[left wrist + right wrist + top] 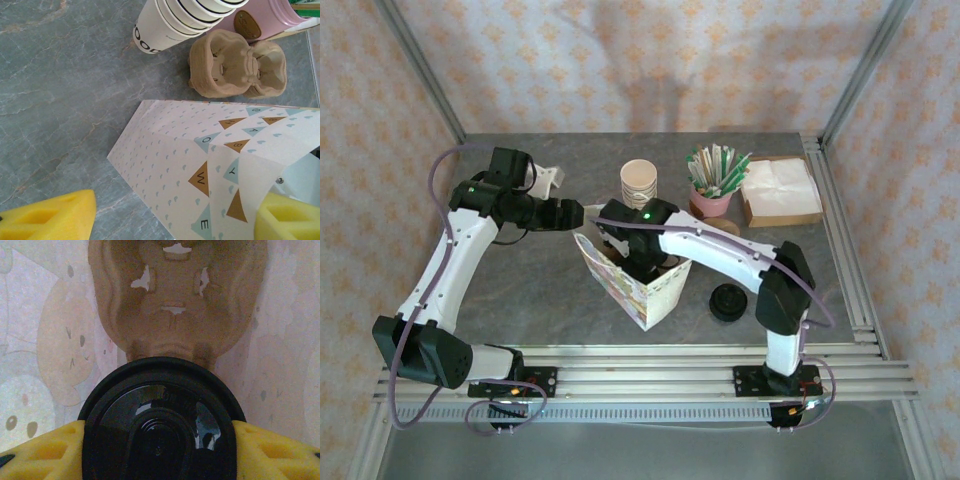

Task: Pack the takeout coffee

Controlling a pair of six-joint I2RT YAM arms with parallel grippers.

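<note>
We see the right gripper (157, 456) clamping the lidded coffee cup (157, 410) inside the paper bag (620, 285) mid-tabletop (540, 290), cardboard carrier (175, 305) beneath, left gripper (170, 220) spread open at the bag's rim.

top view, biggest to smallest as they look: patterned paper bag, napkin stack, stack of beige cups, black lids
1. patterned paper bag
2. napkin stack
3. stack of beige cups and black lids: they look about alike from above, so I won't rank one over the other
</note>
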